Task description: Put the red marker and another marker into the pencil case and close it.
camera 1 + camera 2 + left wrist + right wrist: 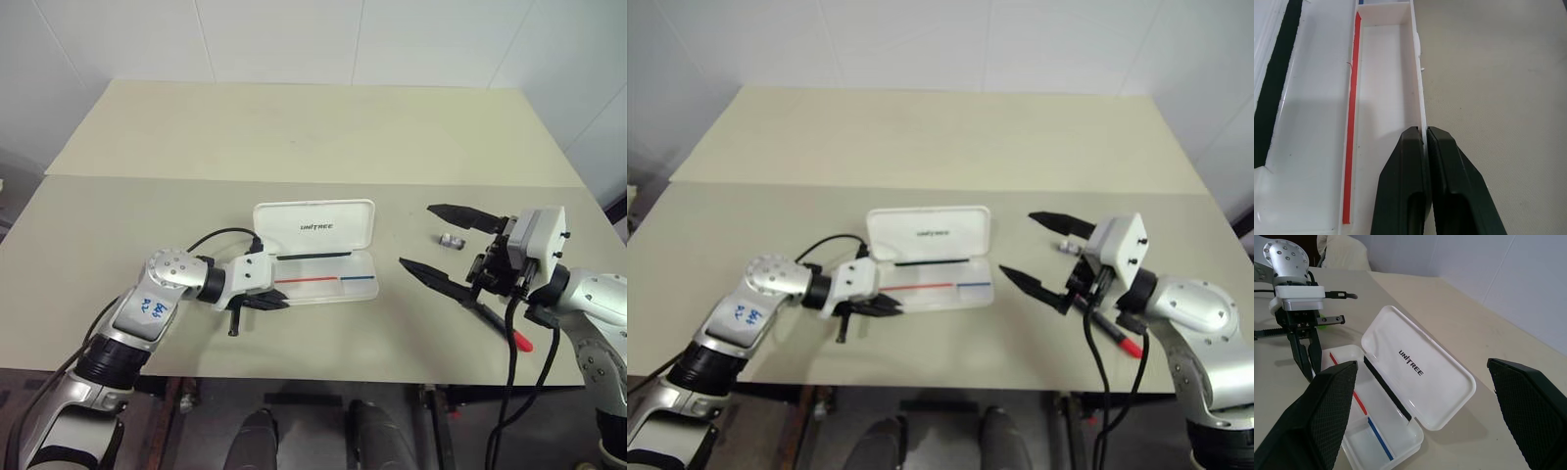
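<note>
One white hard-plastic pencil case [315,257] with rounded corners lies open in the middle of the beige table [294,147], its lid with the dark "UNITREE" lettering tipped back and its shallow tray facing me. Along the tray's divider I count one thin line, red for most of its length and blue at the end farther from my left hand, plus one black strip along the hinge.

My left gripper [277,303] sits at the near left end of the tray. Its two black fingers [1405,196] are pressed together with the tray's thin near wall between their tips, so they look closed on that rim, one finger inside the tray and one outside.

My right gripper [439,241] hovers to the right of the case, well apart from it, its two black fingers spread wide with nothing between them.

One red marker [1111,331], black-barrelled with a bright red end, lies on the table near the front edge beneath my right wrist. A sliver of green [1324,321] shows behind my left gripper in the right wrist view; it may be the second marker, but too little is visible to be sure. One tiny grey-silver object [452,240] rests on the table beneath my right gripper.
</note>
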{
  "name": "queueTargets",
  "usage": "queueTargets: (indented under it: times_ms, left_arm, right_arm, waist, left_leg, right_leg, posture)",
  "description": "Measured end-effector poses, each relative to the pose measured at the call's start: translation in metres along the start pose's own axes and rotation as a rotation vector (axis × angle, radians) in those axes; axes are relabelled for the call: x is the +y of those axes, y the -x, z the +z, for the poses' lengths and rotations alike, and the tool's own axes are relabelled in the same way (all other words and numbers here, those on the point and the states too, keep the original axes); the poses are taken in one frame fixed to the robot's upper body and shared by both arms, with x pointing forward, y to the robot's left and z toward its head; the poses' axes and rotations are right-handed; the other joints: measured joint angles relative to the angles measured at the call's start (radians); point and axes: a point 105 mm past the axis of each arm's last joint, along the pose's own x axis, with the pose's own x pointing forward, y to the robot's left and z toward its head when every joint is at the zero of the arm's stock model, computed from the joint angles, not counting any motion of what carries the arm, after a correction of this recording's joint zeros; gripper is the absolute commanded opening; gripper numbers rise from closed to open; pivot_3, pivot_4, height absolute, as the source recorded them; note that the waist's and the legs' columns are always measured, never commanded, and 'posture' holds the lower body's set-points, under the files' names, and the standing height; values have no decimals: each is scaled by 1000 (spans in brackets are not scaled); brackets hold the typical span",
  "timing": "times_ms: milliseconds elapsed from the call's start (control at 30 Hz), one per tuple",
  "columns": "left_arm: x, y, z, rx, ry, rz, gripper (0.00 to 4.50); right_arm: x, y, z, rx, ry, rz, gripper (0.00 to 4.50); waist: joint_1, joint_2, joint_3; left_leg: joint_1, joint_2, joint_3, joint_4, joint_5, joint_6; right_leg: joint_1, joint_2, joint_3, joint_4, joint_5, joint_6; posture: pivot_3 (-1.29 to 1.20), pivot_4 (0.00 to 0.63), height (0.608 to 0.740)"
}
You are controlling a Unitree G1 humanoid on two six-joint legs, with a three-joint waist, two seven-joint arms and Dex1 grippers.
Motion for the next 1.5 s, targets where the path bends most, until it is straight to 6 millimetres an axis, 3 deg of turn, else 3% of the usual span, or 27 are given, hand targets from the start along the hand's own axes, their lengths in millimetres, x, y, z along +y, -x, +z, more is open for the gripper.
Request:
queueTargets:
  times_ms: [200,333,533,733,867,1033,1133,1200,1333,1500]
  left_arm:
    - [-6,-11,8,-46,-25,-61,2524]
    - [-10,-7,10,-83,-19,-62,2524]
    - [-10,22,18,-156,4,24,4391]
    - [-6,43,20,-214,-12,123,4472]
    - [-9,56,33,-300,-57,154,4472]
    - [-20,82,40,-402,-43,170,4472]
    - [-24,88,42,-411,-42,154,4472]
    - [-29,90,36,-392,-17,124,4472]
    - [-31,99,34,-386,4,87,4472]
    - [-22,104,45,-424,0,99,4472]
  right_arm:
    - [4,-5,-1,-9,-13,19,4500]
    - [4,-8,-1,-23,-19,25,4500]
    - [4,-14,-9,-33,-61,49,4500]
    - [2,-14,-12,-43,-76,44,4500]
    - [2,-9,-18,-26,-99,21,4500]
    - [-6,37,-49,143,-167,-125,4500]
    - [-7,53,-56,200,-184,-164,4500]
    - [-6,68,-69,262,-214,-201,4500]
    - [-7,103,-98,378,-279,-270,4500]
    - [-10,120,-117,425,-310,-294,4500]
  waist:
    - [-3,0,0]
    - [-10,0,0]
    - [-6,0,0]
    - [-4,0,0]
    - [-4,0,0]
    - [-2,0,0]
    - [-5,0,0]
    - [-7,0,0]
    - [-7,-1,0]
    - [-7,-1,0]
  left_leg:
    - [0,0,0,-1,0,0]
    - [0,0,0,-1,0,0]
    - [0,1,0,0,0,0]
    - [0,0,0,-1,0,0]
    - [0,0,0,-1,0,0]
    - [-1,0,0,-1,0,0]
    - [1,0,1,-1,0,0]
    - [1,1,2,-1,0,0]
    - [1,1,4,1,1,1]
    - [2,1,6,2,1,1]
  right_leg:
    - [-1,0,0,0,1,1]
    - [-1,0,0,1,1,2]
    - [-1,0,0,1,1,1]
    - [-2,0,0,1,1,1]
    - [-2,0,0,1,1,1]
    - [-1,0,0,1,1,1]
    - [-1,0,0,0,-1,-3]
    - [-1,0,1,0,-7,-15]
    - [-1,0,3,0,-6,-15]
    - [-1,0,4,0,-5,-15]
  posture:
    - [0,150,740]
    - [0,150,740]
    - [0,150,740]
    - [0,150,740]
    - [0,150,740]
    - [0,150,740]
    - [0,150,740]
    - [0,150,740]
    - [0,150,740]
    - [0,150,740]
